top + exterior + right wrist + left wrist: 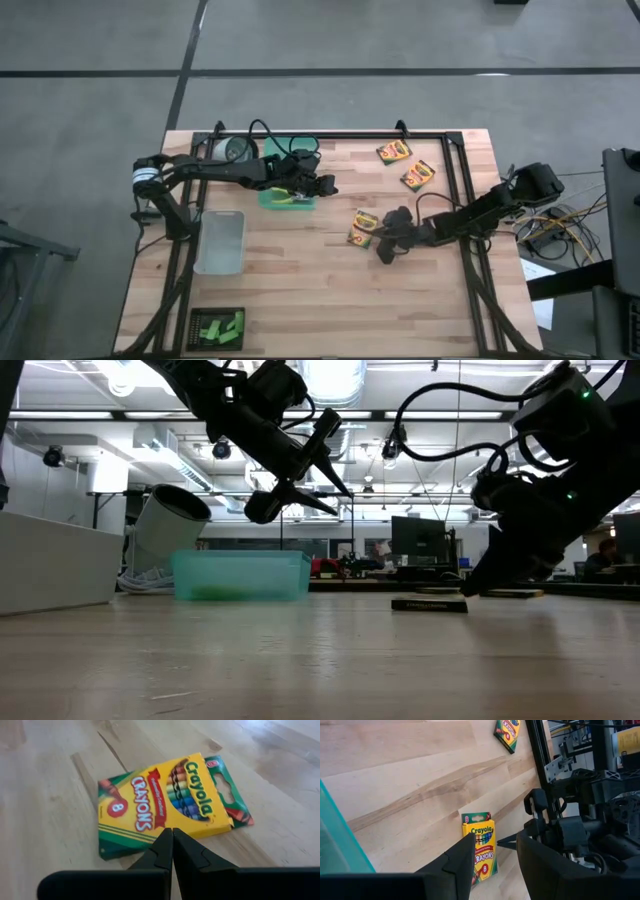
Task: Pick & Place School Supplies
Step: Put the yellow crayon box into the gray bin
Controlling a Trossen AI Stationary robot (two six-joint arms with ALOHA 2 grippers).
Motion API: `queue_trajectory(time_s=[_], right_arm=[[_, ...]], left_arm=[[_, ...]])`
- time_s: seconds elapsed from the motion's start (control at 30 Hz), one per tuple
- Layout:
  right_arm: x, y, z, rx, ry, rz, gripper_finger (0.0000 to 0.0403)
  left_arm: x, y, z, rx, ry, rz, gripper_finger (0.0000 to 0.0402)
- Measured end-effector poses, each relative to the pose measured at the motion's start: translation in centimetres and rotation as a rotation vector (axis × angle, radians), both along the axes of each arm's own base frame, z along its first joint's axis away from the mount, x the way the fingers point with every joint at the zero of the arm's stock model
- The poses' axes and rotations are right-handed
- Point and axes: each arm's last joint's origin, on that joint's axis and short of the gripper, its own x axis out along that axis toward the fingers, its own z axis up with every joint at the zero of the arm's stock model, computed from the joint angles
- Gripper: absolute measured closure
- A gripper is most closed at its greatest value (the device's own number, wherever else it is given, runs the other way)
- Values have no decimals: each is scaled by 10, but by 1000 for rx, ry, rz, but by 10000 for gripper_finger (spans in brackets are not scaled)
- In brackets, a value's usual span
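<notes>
Three yellow-orange crayon boxes lie flat on the wooden table: one [362, 228] mid-table and two [394, 152] [418, 175] nearer the far edge. My right gripper [172, 831] is shut, low at the table, its tips at the mid-table box [165, 800]. My left gripper [325, 186] is open and hangs in the air above the teal tray [270, 198], touching nothing. Something yellow-green [291, 201] lies in that tray. Bright green blocks [220, 326] sit in a dark holder near the table's near left corner. My right gripper's shut fingertips [501, 841] stand at the long side edge of the mid-table crayon box [492, 845], coming in slanted from the table's right and pointing down. The box lies flat on the table. I cannot tell whether the tips touch it.
A clear plastic bin [220, 241] stands on the table's left part, near the left arm's base. A white cylinder [236, 150] lies tilted at the far left. A dark frame [460, 190] runs along the table's edges. Bare wood [330, 300] spreads toward the near edge.
</notes>
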Motion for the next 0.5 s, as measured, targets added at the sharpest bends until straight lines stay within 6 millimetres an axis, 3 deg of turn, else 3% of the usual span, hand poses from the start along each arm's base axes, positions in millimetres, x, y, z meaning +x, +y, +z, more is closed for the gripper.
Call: queue_trajectory(time_s=[0.5], right_arm=[[1,0,1,3,-16,1,394]], left_arm=[[0,0,0,0,-1,0,252]])
